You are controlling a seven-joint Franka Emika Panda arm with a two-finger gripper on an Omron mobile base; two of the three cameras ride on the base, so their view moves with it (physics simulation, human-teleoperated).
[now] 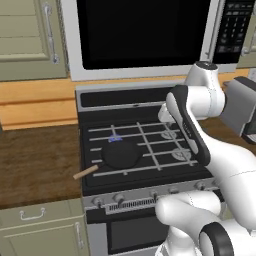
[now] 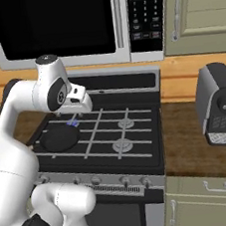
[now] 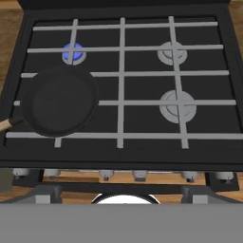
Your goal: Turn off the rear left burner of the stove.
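Rear left burner (image 3: 73,53) lit with a small blue flame, on stove (image 3: 209,156) behind black frying pan (image 3: 59,101). Pincer (image 3: 121,190) high over cooktop, touching nothing; tips dark and spread apart, open. Knob row (image 3: 140,175) along front edge.

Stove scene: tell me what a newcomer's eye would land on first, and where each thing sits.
The little blue flame on the rear left burner stands out against the black cooktop of the stove, the only burner lit. Just in front of it, a black frying pan covers the front left burner, its wooden handle pointing off the left edge. The white arm hangs above the cooktop, and the silver knobs line the front edge.
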